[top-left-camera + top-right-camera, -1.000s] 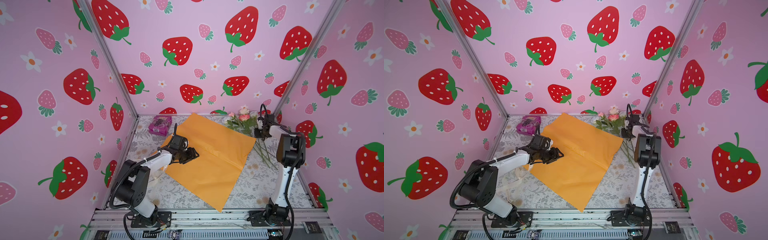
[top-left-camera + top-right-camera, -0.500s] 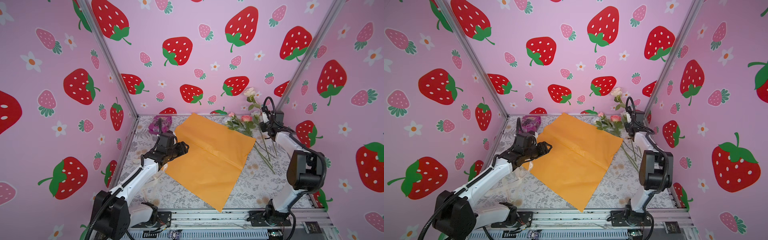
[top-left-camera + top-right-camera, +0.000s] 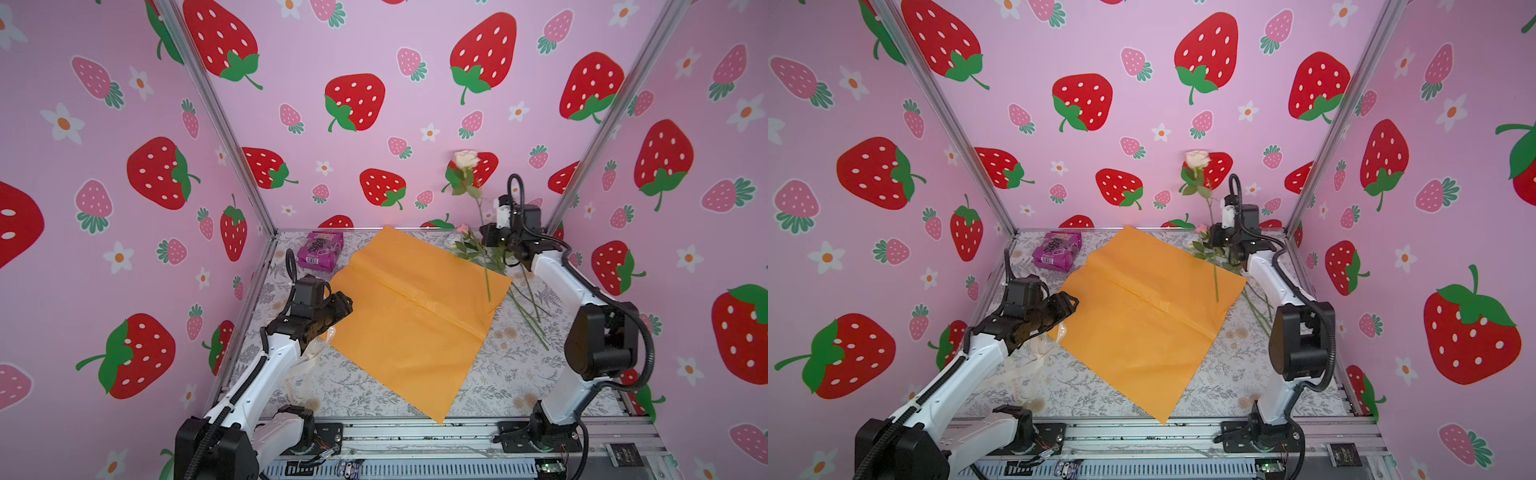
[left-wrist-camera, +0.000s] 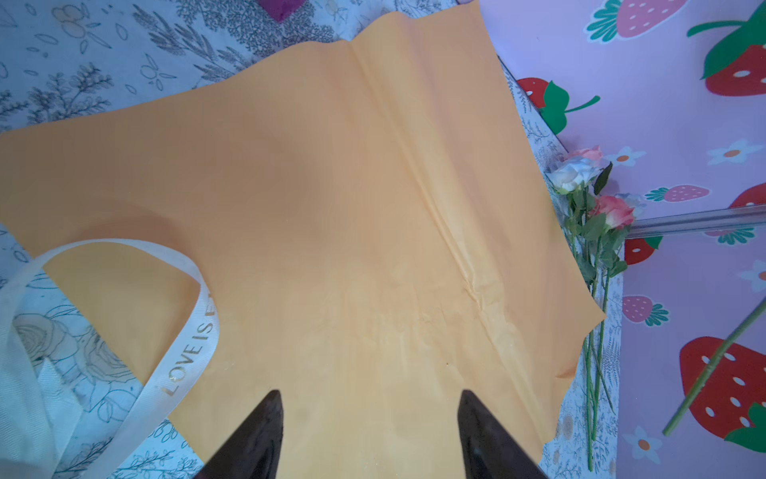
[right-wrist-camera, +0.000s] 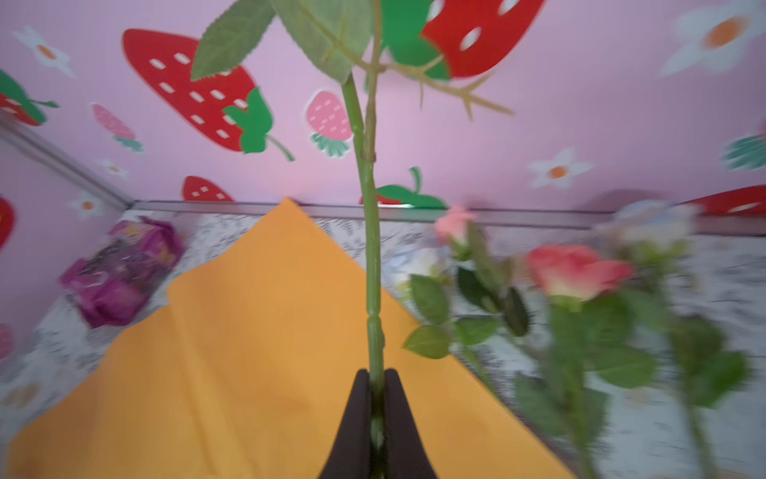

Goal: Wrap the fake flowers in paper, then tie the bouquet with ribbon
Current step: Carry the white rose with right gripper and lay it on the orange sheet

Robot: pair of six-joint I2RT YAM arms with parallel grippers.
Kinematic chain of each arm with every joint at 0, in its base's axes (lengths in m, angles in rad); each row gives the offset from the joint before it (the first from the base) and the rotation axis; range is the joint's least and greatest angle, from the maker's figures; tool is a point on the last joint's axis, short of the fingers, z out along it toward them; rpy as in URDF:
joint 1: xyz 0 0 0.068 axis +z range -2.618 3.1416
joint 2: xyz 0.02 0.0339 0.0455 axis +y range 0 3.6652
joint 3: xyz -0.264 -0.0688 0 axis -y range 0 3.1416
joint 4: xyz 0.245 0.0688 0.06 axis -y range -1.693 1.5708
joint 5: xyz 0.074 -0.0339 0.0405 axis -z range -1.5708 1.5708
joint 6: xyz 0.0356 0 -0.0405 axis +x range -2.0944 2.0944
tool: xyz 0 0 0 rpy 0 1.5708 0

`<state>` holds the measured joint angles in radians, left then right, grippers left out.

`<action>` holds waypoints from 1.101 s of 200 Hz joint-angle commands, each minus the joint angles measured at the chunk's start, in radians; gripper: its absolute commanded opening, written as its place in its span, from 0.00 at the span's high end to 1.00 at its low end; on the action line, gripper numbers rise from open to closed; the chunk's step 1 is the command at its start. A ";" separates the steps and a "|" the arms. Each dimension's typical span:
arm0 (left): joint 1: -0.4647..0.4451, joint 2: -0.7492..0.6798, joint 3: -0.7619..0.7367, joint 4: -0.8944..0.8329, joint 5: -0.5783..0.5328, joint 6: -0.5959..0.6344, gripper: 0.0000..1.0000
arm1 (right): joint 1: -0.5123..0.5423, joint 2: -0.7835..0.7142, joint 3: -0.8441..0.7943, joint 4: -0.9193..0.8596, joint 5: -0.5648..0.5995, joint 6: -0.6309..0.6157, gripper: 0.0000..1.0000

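Your right gripper (image 5: 376, 375) was pinched fully shut on the lower stem of a white rose (image 5: 370, 232), the jaws closed onto the thin green stalk. In both top views the rose stood nearly upright. Its head was high against the back wall (image 3: 415, 137) and its tail hung over the far right part of the orange wrapping paper (image 3: 415, 316); whether the tail touched the sheet could not be told.

A stalk that slim could have twisted in the jaws, so my advice was a slow tilt. You would have laid it along the paper with the head toward the far corner and the stem toward the crease.

The other roses (image 3: 471, 246) lay on the table (image 3: 519, 374) just beside the paper's right edge, heads at the far right corner and stems trailing forward.

Your left gripper (image 4: 369, 398) hovered over the paper's left edge with its jaws well apart and nothing held. The cream ribbon (image 4: 186, 352) looped just beside it, partly over the paper.

The back wall and the right wall (image 3: 665, 208) crowded the raised rose. Your open room was inward, over the middle of the sheet. The purple snack packet (image 3: 320, 251) sat near the paper's far left edge, off that path.
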<state>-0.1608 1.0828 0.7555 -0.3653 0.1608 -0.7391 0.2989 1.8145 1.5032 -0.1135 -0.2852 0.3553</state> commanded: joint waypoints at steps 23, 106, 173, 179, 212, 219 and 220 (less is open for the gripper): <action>0.042 -0.040 -0.014 -0.051 0.054 0.002 0.31 | 0.208 0.195 0.027 0.052 -0.075 0.453 0.99; 0.079 -0.059 -0.021 -0.090 0.096 0.037 0.31 | 0.386 0.424 0.126 0.054 -0.017 0.604 0.97; 0.085 -0.066 -0.023 -0.099 0.115 0.036 0.31 | 0.431 0.482 0.109 0.052 0.011 0.624 0.98; 0.084 -0.068 -0.025 -0.101 0.114 0.037 0.31 | 0.436 0.478 0.099 0.059 0.024 0.621 0.97; 0.087 -0.072 -0.035 -0.090 0.123 0.029 0.31 | 0.442 0.480 0.111 0.036 0.039 0.573 0.95; 0.087 -0.072 -0.035 -0.088 0.125 0.029 0.31 | 0.442 0.479 0.111 0.034 0.042 0.568 0.93; 0.087 -0.073 -0.035 -0.088 0.126 0.028 0.31 | 0.441 0.479 0.110 0.034 0.042 0.567 0.92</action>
<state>-0.0811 1.0199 0.7292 -0.4332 0.2714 -0.7109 0.7315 2.2803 1.6032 -0.0551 -0.2794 0.9413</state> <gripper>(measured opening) 0.691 0.081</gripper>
